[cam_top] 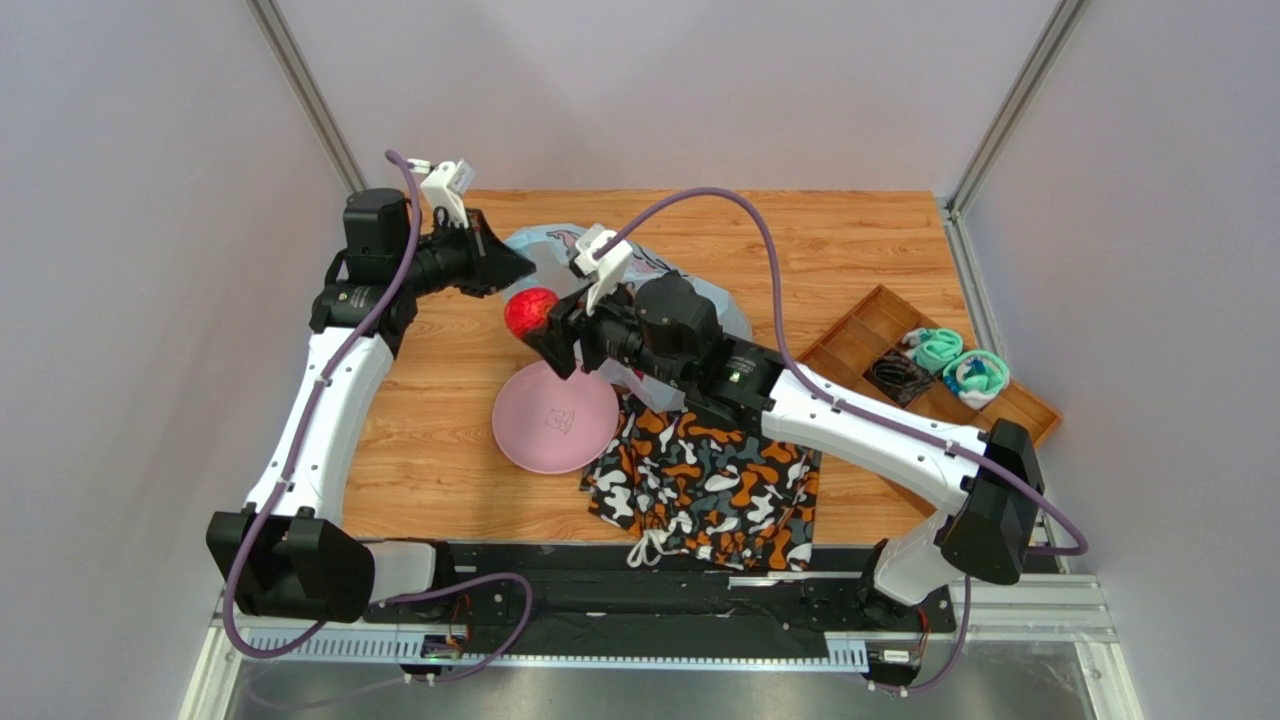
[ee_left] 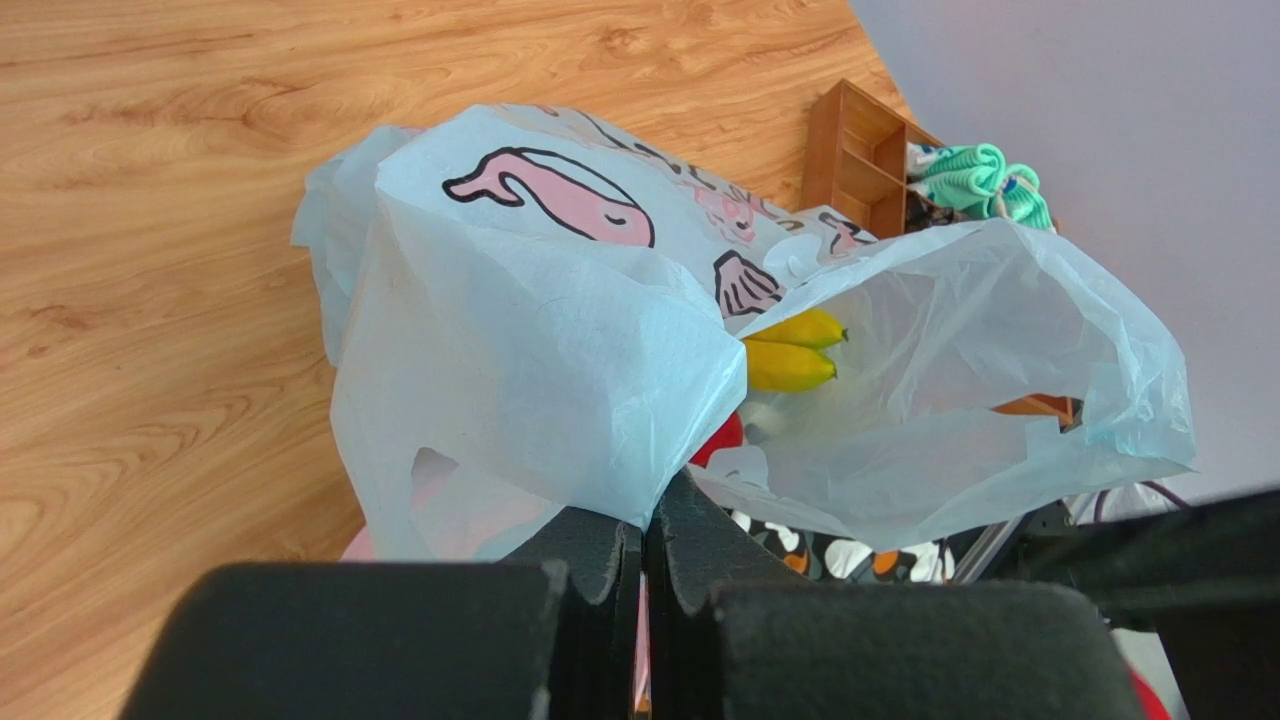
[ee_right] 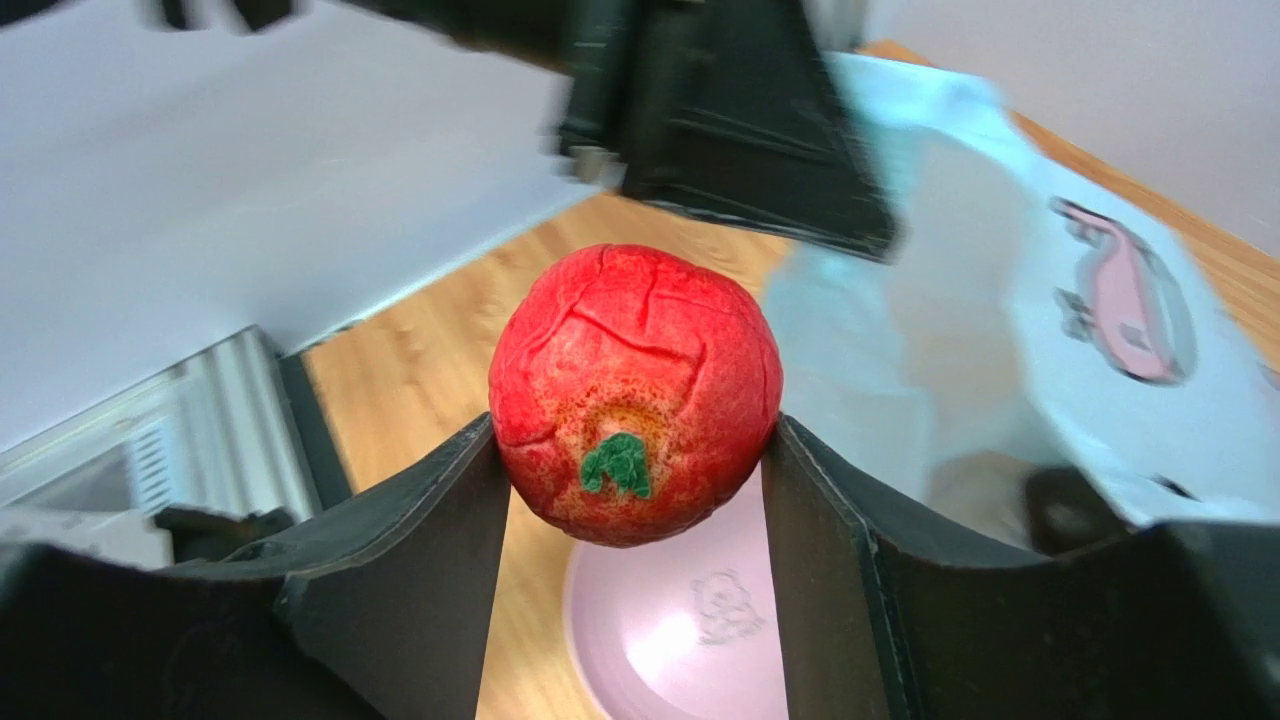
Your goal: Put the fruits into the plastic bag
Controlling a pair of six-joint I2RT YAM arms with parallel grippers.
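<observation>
Over on the left, the left end effector has its fingers pressed together on a fold of the plastic bag, pinching the rim and holding it lifted off the worktop. The bag's mouth gapes toward the right in the left wrist view. Inside it lie two bananas side by side, their long axes running roughly across that view with the tips pointing right; their other ends are hidden behind the bag's film.

Just in front of the bag's held edge, a red fruit is pinched between the two fingers of the right end effector, one finger on each side. It is round, with its green stem mark turned back toward the wrist camera. From above, the fruit hangs in the air over the far rim of the pink plate, close to the left end effector.

Right of the plate lies a camouflage cloth, partly under the right arm. Further right stands a wooden tray holding green items.
</observation>
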